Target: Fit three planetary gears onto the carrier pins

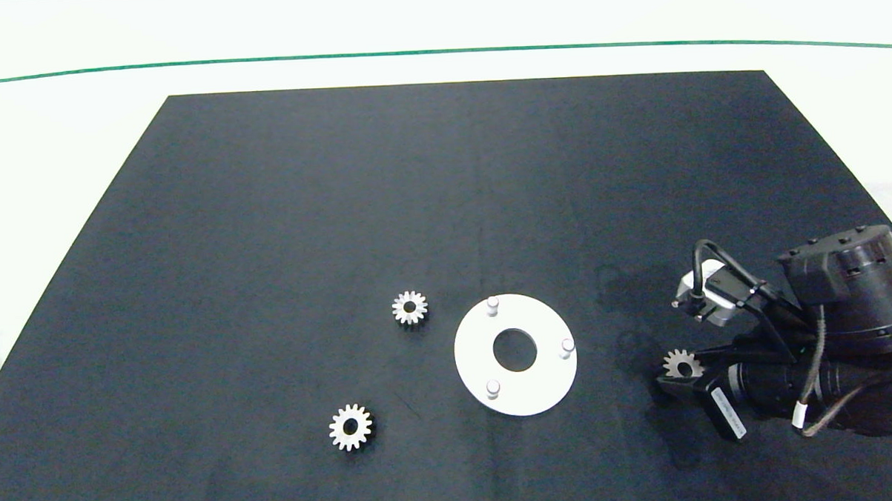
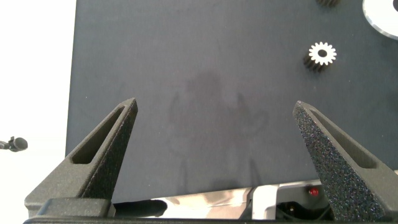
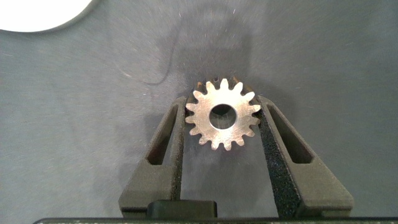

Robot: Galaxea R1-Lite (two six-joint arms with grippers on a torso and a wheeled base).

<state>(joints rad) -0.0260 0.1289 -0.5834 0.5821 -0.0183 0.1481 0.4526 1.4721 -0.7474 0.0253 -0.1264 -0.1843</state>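
Right-side planetary gear [image 3: 222,117] is held above the dark surface [image 1: 444,206], pinched across its teeth by the right hand [image 3: 222,118], well right of the white carrier disc [image 1: 473,350]. All three carrier pins [image 1: 492,304] stand bare. Two more gears rest left of the disc: one near its upper pin [image 1: 409,307], one lower down [image 1: 350,426].

Gear looks like solid metal: stiff, dense for its size, probably slick. Grip on opposite tooth tips seems best, keeping the bore clear for the pin; a tilt would likely jam it.

Left hand [image 2: 214,118] hovers spread wide, holding nothing, above bare surface.
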